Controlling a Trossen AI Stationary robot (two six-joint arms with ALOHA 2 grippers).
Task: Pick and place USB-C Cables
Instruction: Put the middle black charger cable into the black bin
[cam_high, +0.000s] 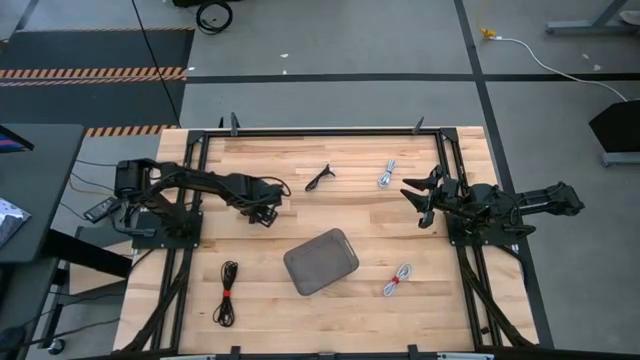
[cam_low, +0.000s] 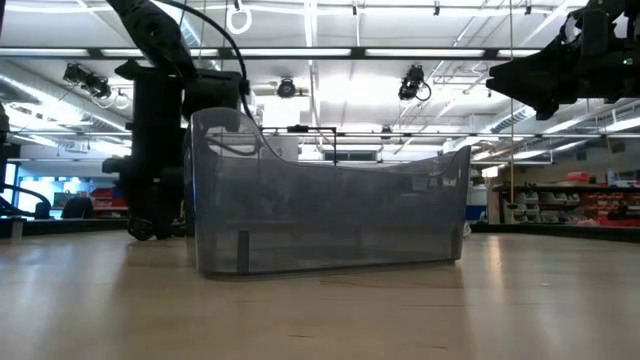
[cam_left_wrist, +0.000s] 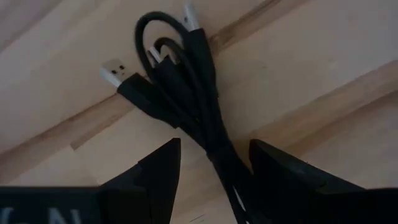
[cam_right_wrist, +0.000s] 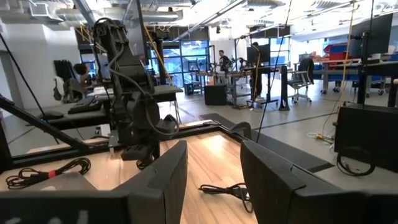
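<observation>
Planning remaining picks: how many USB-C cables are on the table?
5: black cable at the left pincer; loose black cable and white cable at the far side; red-banded black and red-banded white cables flanking the tray.

Overhead, table-level, two wrist-mounted views

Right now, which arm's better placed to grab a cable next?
Left. Its gripper is down at the wooden table with open fingers straddling a black coiled USB cable. The right gripper hangs open at the table's right edge, with nothing between its fingers.
</observation>
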